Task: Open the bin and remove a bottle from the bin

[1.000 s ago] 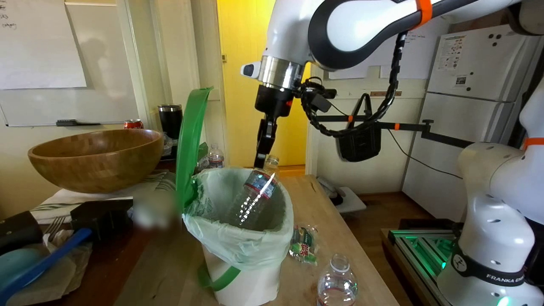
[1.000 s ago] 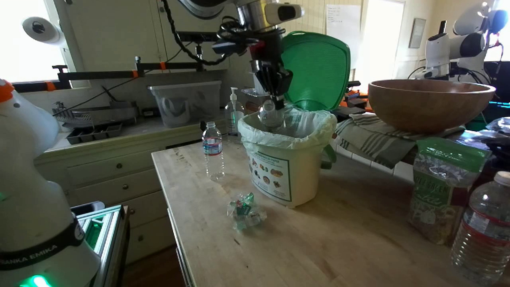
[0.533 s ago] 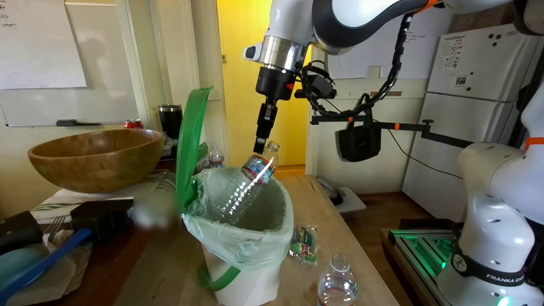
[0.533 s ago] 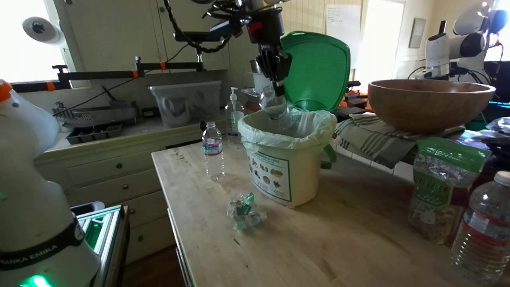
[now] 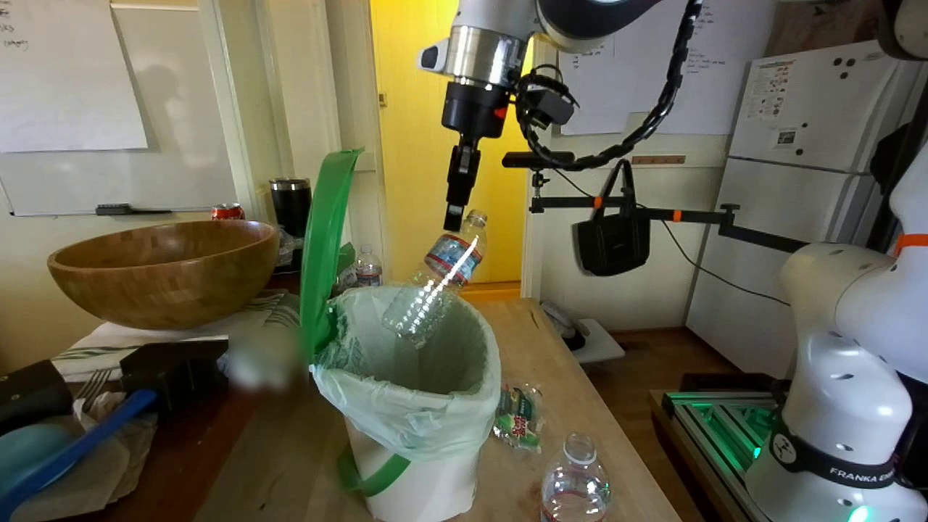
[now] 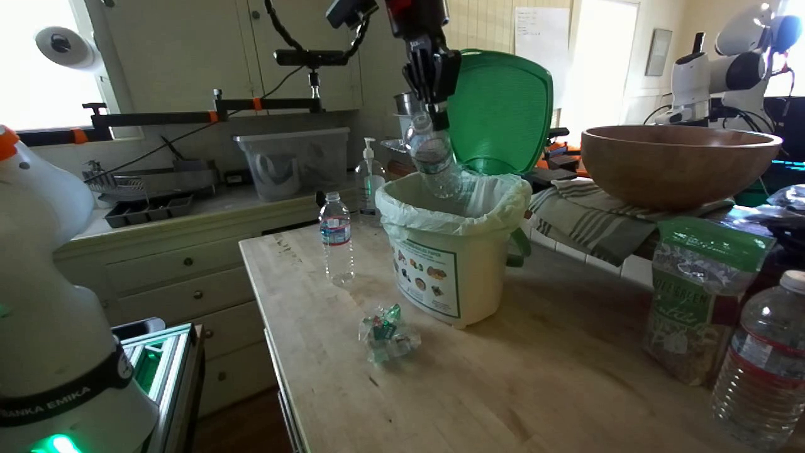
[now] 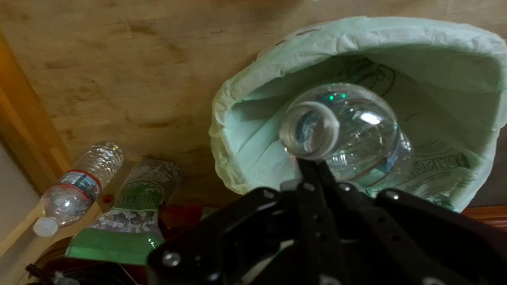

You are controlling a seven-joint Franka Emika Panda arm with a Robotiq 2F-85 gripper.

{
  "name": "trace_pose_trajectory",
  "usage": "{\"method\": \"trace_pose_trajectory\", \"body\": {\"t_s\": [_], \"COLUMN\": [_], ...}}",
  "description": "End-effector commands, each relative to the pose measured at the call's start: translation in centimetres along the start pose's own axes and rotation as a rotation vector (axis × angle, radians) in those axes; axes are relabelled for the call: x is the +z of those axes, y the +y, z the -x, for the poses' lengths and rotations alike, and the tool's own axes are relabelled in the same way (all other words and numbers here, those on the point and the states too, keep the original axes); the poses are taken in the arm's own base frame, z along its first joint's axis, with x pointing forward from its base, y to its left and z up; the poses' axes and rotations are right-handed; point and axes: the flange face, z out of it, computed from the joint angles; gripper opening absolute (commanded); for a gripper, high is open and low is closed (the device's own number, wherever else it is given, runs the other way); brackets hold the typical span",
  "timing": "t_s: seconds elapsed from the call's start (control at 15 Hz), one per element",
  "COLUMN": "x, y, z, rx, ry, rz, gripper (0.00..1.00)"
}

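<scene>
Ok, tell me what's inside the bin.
The wrist view shows printed liner; the bottle and gripper cover part of it, so what's behind them can't be made out.

the wooden table (image 6: pixel 503 384) carries the bin (image 6: pixel 483 277), a crumpled wrapper (image 6: pixel 388 335) and an upright clear bottle (image 6: pixel 337 242) near it, and a green-topped bag (image 6: pixel 698 308) beside a capped bottle (image 6: pixel 762 362).

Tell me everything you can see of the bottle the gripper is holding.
The bottle is slim, clear and ridged, seemingly of thin plastic, with a red-and-blue label and an uncapped mouth. It is tilted, neck end up, held by the gripper near its neck and shoulder; the exact contact is hard to see. Its lower end is at the opening of the bin; whether it is fully out or touches the liner, I cannot tell.
</scene>
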Motion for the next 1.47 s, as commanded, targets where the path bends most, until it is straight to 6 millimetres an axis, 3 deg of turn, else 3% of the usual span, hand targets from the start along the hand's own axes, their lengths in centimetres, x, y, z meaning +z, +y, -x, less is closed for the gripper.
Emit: {"method": "trace_pose_trajectory", "body": {"t_s": [0.0, 0.4, 1.4], "x": [-2.3, -5.1, -3.7], "y": [0.1, 0.2, 2.5], "z": [0.1, 0.6, 4.0], "rx": [-0.005, -0.04, -0.117], "ry": [-0.047, -0.099, -0.371], "rz": [0.045, 0.103, 0.335], "gripper": [0.0, 0.0, 0.0]}}
